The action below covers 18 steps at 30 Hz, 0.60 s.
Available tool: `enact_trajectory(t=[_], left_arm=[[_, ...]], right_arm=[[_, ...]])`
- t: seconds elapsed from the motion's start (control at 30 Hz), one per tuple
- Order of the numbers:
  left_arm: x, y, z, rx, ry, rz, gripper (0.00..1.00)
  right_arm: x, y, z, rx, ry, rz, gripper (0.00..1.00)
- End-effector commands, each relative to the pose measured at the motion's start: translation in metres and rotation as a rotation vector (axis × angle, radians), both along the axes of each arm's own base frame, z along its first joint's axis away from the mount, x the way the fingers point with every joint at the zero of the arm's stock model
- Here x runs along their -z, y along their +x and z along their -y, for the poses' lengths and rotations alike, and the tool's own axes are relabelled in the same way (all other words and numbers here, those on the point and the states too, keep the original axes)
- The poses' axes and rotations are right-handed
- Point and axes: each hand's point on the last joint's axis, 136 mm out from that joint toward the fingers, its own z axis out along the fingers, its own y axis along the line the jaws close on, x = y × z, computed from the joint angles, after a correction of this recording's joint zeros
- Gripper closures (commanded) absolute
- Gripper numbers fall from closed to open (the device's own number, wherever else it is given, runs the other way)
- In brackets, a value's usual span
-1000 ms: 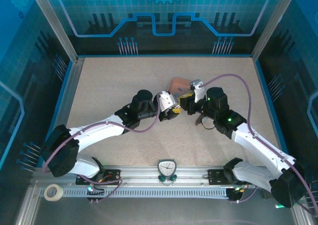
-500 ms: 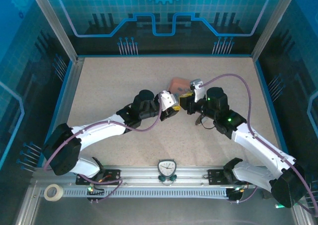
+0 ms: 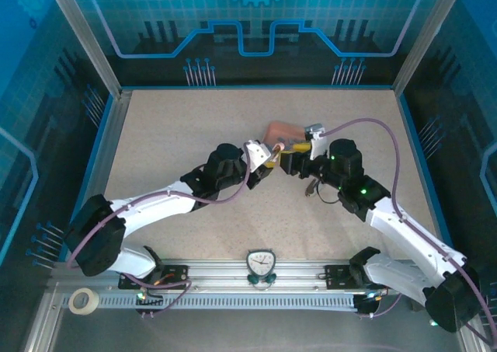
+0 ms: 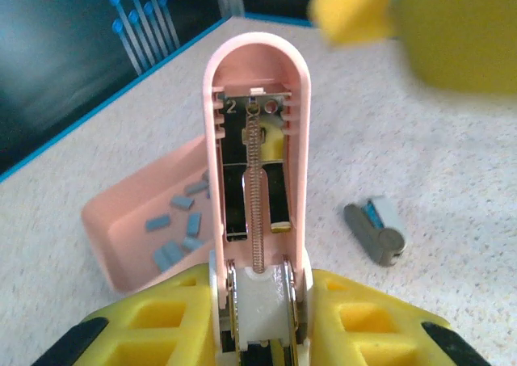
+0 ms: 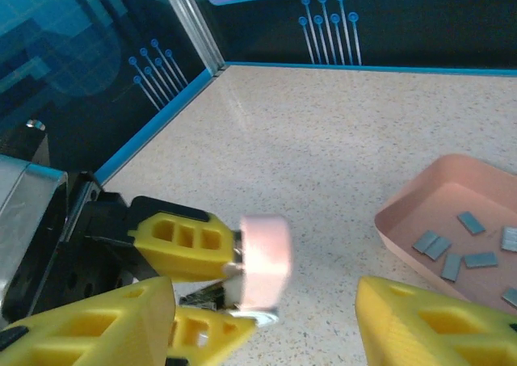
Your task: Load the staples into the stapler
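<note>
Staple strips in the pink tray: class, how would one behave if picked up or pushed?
Probably stiff and light: the staple strips are tiny flat bars. Likely awkward to pinch, lying flat. They may slide across the smooth-looking tray until its wall stops them.

In the left wrist view, the lower end of the stapler is hidden between the fingers of the left gripper at the bottom edge. A finger of the right gripper is blurred and cut off at the upper right. In the right wrist view, the right edge cuts off the tray.
</note>
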Motion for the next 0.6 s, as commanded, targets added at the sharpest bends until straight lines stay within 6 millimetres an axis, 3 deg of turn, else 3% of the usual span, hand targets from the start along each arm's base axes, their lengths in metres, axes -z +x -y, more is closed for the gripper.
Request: enact_trajectory(t=[0.0, 0.23, 0.43, 0.57], left_arm=[[0.018, 0.013, -0.037, -0.199, -0.059, -0.099, 0.79], [0.073, 0.033, -0.091, -0.517, -0.122, -0.267, 0.78], [0.117, 0.034, -0.116, -0.697, -0.109, -0.384, 0.78], [0.139, 0.032, -0.123, -0.738, -0.115, -0.419, 0.78]], right_arm=[[0.004, 0.001, 0.008, 0.026, 0.052, -0.033, 0.38], [0.020, 0.003, 0.009, 0.031, 0.055, -0.084, 0.38], [0.029, 0.005, 0.007, 0.030, 0.051, -0.110, 0.39], [0.031, 0.006, 0.005, 0.024, 0.051, -0.118, 0.40]])
